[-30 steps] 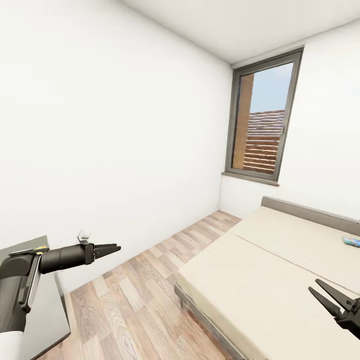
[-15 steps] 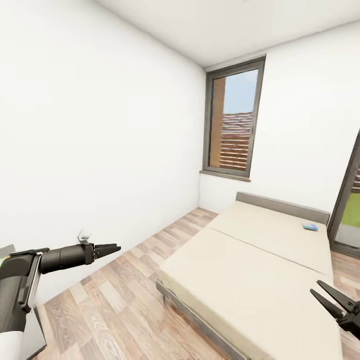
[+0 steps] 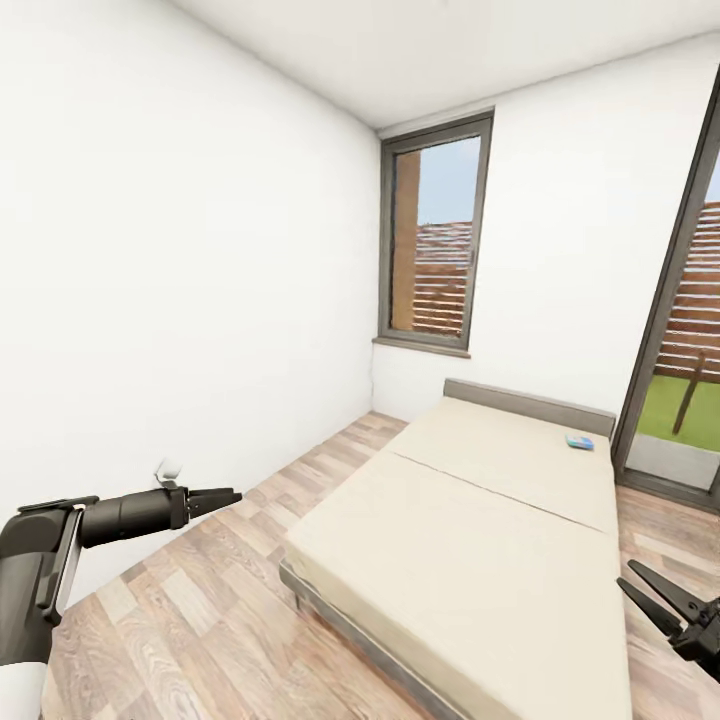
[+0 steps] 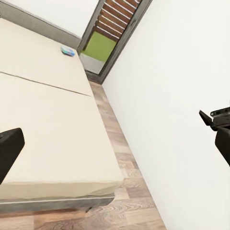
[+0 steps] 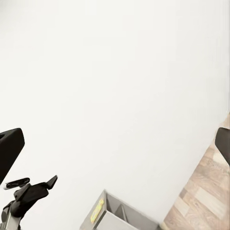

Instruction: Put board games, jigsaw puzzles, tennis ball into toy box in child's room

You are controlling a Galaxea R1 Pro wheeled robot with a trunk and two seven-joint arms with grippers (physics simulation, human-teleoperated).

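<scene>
Right gripper (image 3: 668, 606), black fingers spread and holding nothing, hangs at the near right over the large cream mattress bed (image 3: 470, 560). A small blue board game box (image 3: 579, 441) lies far ahead near the headboard, nearer this arm than the empty, wide open left gripper (image 3: 226, 495).

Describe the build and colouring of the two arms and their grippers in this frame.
The left arm is dark grey to black, with rounded tube segments, a thin black strut along its side and a white section at the base. The left gripper and right gripper are black, each with two slim pointed fingers. No markings or loose cables are discernible.
</scene>
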